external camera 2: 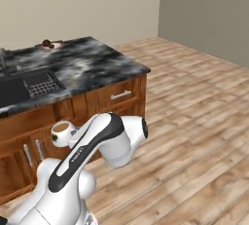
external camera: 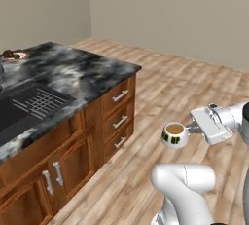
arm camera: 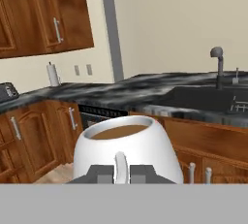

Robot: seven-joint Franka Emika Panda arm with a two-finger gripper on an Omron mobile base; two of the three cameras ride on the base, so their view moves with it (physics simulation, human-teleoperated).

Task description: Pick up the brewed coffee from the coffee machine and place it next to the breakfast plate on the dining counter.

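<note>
The brewed coffee (external camera: pixel 174 134), a small white cup with a dark-and-yellow band and brown liquid, hangs upright above the wood floor, off the corner of the marble counter. My gripper (external camera: pixel 189 130) is shut on its handle from the right. In the hand view the cup (arm camera: pixel 128 148) sits right at my fingertips (arm camera: pixel 99 174), which pinch the small handle. The right base view shows the cup (external camera 2: pixel 62 131) beside my forearm. The breakfast plate (external camera: pixel 14 54) lies at the far end of the dining counter (external camera: pixel 92 70); it is seen again as plate (external camera 2: pixel 51 45). The coffee machine is out of view.
A sink with a wire rack (external camera: pixel 36 103) is set in the counter, and its faucet (arm camera: pixel 219 65) rises behind it. Drawers (external camera: pixel 120 119) face me under the slab. Open wood floor (external camera: pixel 194 87) stretches right. Wall cabinets (arm camera: pixel 43 14) hang beyond.
</note>
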